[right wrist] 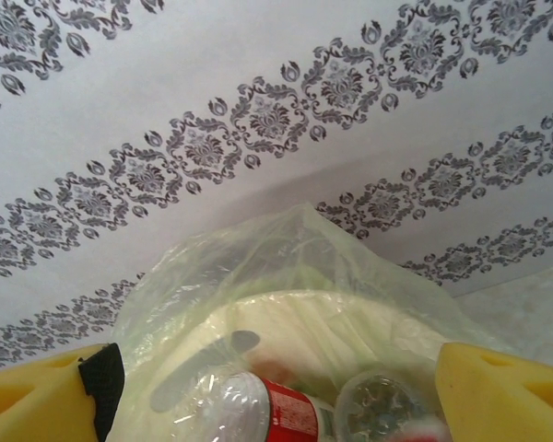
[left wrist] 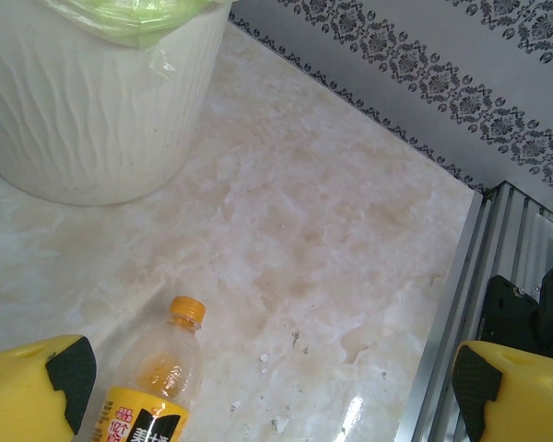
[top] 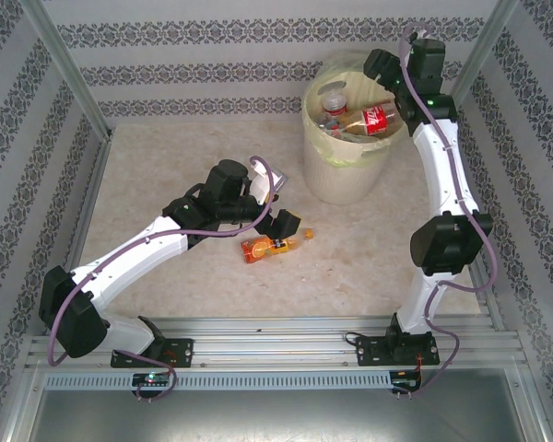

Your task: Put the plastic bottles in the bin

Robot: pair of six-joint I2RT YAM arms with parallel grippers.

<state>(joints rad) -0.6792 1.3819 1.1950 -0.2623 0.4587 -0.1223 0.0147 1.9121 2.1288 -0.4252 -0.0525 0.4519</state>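
Bottle (top: 276,246), orange-capped, lies on the worktop (top: 166,166) at 7 o'clock from the bin (top: 336,175); left hand (left wrist: 267,387), wide open and empty, should centre over its label before closing. Right hand (right wrist: 275,382) gapes empty above the bin's red-labelled bottle (top: 373,120).

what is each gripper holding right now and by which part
Nothing is held. The left gripper hangs open near the orange bottle on the table; the right gripper is open above the bin.

You see a cream bin (top: 346,170) with wavy ribs, an orange bottle (top: 275,246) with an orange cap on the beige marbled bench (top: 166,175), a red-labelled bottle (top: 373,120), and white walls (top: 212,55) with grey floral stripes.
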